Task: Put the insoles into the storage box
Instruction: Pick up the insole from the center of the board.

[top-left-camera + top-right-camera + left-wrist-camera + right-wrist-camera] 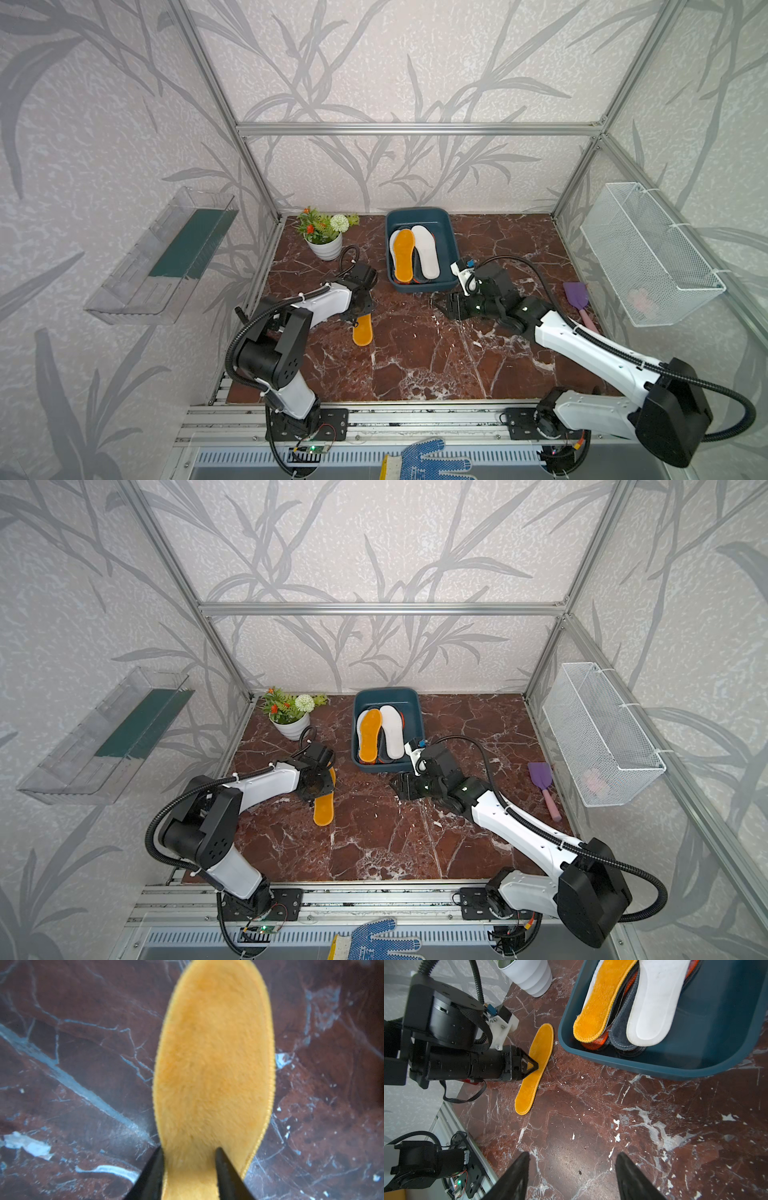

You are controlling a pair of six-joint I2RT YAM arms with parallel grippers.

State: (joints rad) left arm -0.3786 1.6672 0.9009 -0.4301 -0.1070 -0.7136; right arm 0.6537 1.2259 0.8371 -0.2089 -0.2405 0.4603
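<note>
A mustard yellow insole lies flat on the marble floor, left of the dark teal storage box. My left gripper points down onto its narrow part. One fingertip sits at the insole's edge, and the second one rests on its fuzzy top. The jaws stand apart. In the right wrist view its tip touches the insole. The box holds several insoles, with a mustard one and a white one on top. My right gripper hovers open and empty in front of the box.
A white flower pot stands at the back left. Near the right wall a purple toy shovel lies on the floor. A wire basket hangs on the right wall and a clear shelf on the left wall. Beyond the front rail lies a blue-dotted glove.
</note>
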